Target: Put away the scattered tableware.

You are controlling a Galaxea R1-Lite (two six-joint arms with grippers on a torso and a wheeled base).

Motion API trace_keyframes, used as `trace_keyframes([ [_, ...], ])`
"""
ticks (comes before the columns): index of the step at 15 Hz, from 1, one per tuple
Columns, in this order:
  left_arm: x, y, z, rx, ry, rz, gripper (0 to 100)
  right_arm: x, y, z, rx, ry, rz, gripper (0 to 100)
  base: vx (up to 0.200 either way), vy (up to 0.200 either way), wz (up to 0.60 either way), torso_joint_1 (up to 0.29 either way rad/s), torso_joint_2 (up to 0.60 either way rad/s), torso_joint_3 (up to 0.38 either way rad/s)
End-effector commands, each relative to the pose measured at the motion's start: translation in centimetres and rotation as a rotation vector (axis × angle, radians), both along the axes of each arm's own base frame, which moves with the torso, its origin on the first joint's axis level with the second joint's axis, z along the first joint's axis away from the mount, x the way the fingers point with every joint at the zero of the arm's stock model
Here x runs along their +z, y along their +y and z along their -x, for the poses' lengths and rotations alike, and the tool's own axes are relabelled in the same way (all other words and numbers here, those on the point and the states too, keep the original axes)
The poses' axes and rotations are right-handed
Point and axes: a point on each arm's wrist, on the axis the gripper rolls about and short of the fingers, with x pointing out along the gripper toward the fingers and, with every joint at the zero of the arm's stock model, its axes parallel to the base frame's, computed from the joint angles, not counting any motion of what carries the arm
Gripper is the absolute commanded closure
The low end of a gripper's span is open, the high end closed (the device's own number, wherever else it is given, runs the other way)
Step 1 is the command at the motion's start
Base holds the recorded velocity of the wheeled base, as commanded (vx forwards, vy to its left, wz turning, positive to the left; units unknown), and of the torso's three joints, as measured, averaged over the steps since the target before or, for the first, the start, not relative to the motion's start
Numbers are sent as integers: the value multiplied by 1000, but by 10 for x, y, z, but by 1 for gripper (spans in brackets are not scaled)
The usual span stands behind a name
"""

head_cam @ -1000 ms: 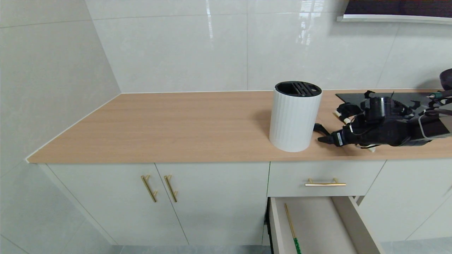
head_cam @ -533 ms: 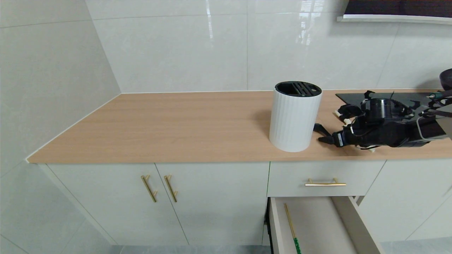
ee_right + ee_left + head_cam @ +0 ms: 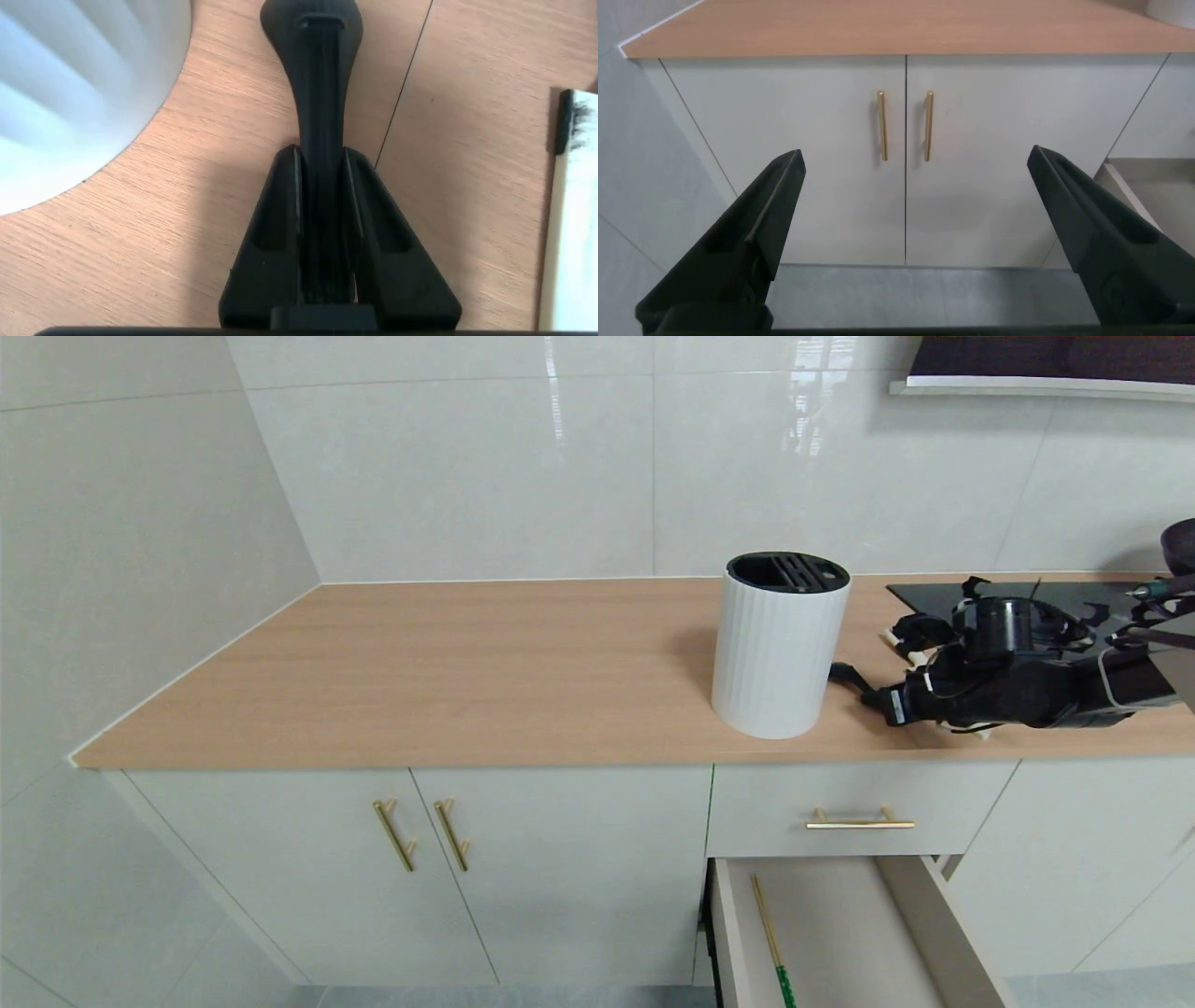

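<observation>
Just closed, the right gripper (image 3: 879, 696) is clamped on a black utensil handle (image 3: 313, 56) beside the white knife block (image 3: 780, 653) on the countertop (image 3: 467, 663). The left gripper (image 3: 915, 168) is held spread before 2 cabinet doors (image 3: 906, 159).

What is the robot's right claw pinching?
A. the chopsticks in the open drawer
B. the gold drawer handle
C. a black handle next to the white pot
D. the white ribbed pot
C: the right gripper has its fingers shut on either side of the black handle, which points toward the white pot over the wooden counter.
</observation>
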Motion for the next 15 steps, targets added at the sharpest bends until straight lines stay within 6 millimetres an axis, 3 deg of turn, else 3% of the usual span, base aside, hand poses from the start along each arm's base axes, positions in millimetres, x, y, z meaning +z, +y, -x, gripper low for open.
trace_keyframes([
  [1,0,0,0,0,1,0,0,1,0,1,-5,4,3,100,0,0,0,0,0,0],
  [3,0,0,0,0,1,0,0,10,0,4,-33,-7,12,100,0,0,0,0,0,0],
  [6,0,0,0,0,1,0,0,58,2,40,-189,66,-126,100,0,0,0,0,0,0],
  [8,0,0,0,0,1,0,0,76,1,68,-283,68,-143,100,0,0,0,0,0,0],
  [9,0,0,0,0,1,0,0,79,1,75,-317,71,-157,100,0,0,0,0,0,0],
  [10,0,0,0,0,1,0,0,87,6,100,-362,80,-182,100,0,0,0,0,0,0],
  [12,0,0,0,0,1,0,0,89,14,130,-372,109,-220,100,0,0,0,0,0,0],
  [15,0,0,0,0,1,0,0,81,32,182,-326,175,-238,100,0,0,0,0,0,0],
])
